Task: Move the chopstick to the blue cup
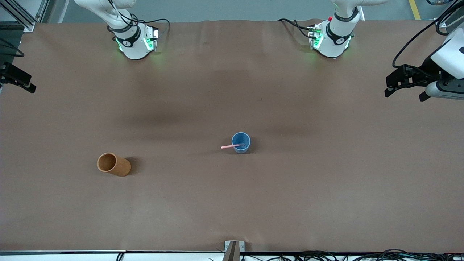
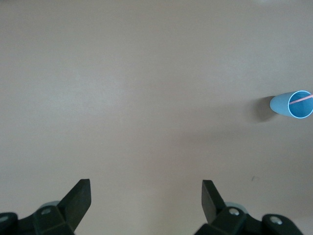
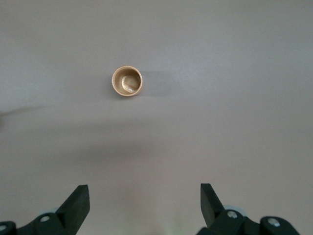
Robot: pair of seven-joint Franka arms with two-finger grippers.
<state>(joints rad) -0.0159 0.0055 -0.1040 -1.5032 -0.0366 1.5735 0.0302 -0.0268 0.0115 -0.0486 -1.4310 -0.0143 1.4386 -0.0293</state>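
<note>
Chopstick (image 1: 231,146) in blue cup (image 1: 241,142), well apart from both grippers' fingers (image 2: 78,198)

A wide table (image 1: 232,203) covered in a plain brown cloth fills nearly the whole front view. The cloth shows faint creases along the edge where the bases stand, and soft dark shadows lie across its middle. Above that edge a strip of grey floor (image 1: 232,9) is visible, with a yellow line (image 1: 413,9) painted on it toward the left arm's end. An aluminium frame post (image 1: 21,14) stands at the corner at the right arm's end. Black cables (image 1: 362,255) trail along the edge nearest the front camera, where a small metal bracket (image 1: 234,248) sits at the middle. The lighting is even and diffuse.
</note>
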